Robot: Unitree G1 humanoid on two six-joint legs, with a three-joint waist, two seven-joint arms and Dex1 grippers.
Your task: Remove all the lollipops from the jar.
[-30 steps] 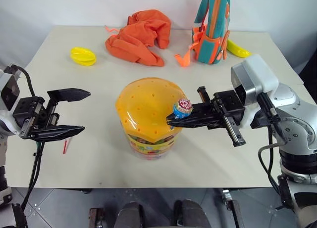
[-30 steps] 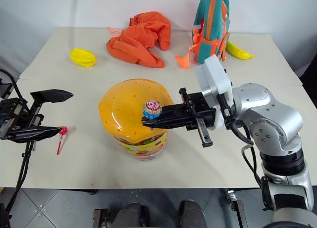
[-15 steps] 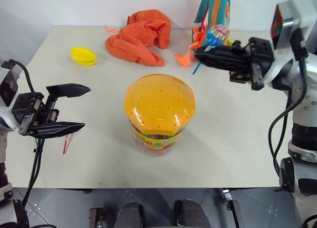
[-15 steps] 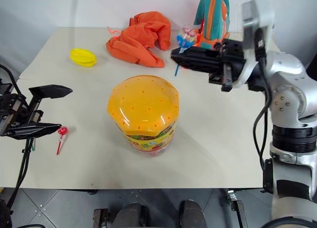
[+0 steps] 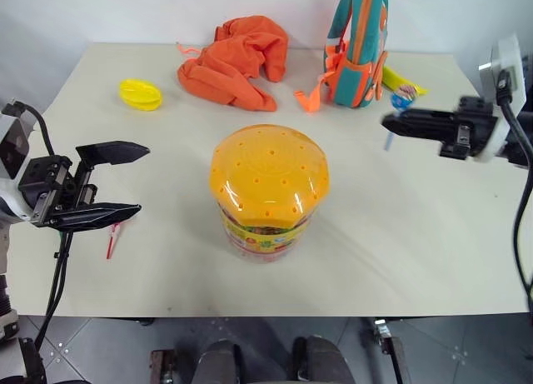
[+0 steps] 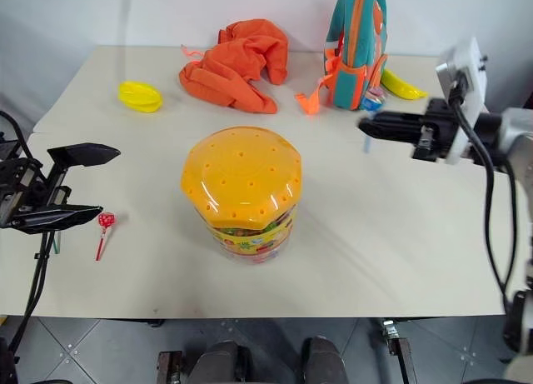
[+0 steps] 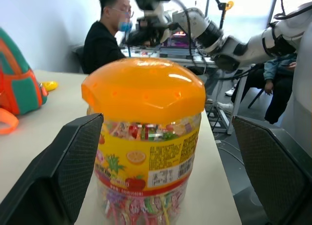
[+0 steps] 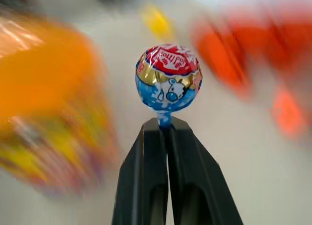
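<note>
The jar (image 5: 268,191) stands at the centre of the tabletop (image 5: 391,242). A lollipop (image 6: 103,226) lies at the frame's lower left, just beside the left gripper (image 5: 125,182). At upper left sits a star-fruit toy (image 5: 139,93); a crumpled cloth (image 5: 236,61) and a backpack (image 5: 358,38) line the top edge. At right, the right gripper (image 5: 390,123) holds another lollipop (image 5: 402,98) above the tabletop.

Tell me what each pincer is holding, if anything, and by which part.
The right pincer is shut on a blue-and-red-wrapped lollipop, gripping its blue stick just below the candy head. The left pincer is open and holds nothing.
</note>
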